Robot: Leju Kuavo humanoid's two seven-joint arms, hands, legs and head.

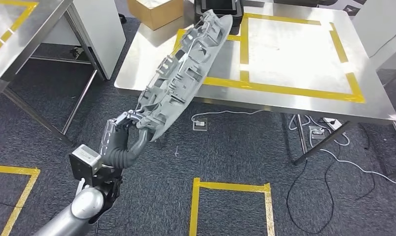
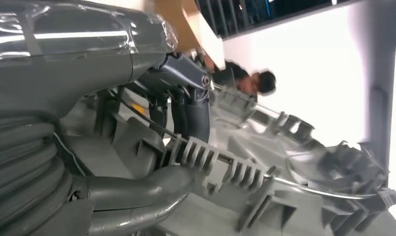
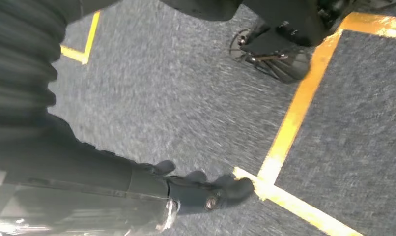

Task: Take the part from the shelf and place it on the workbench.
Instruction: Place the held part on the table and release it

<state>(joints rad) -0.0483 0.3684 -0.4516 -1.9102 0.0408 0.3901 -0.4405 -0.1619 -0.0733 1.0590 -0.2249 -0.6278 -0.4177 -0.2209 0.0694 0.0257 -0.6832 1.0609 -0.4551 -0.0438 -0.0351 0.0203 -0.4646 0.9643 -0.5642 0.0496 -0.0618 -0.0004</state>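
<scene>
A long grey plastic part with ribs and clips is held up at a slant, its far end reaching over the near left corner of the steel workbench. My left hand grips the part's lower end, clear of the bench, over the carpet. Up close in the left wrist view, my left hand has its thumb under the part and its fingers over a ribbed edge. My right hand hangs over the carpet floor, holding nothing, with its dark fingers stretched out.
Yellow tape marks rectangles on the workbench. A cardboard box and a black device sit at its far edge. A second steel table and a white cabinet stand to the left. Cables lie under the bench.
</scene>
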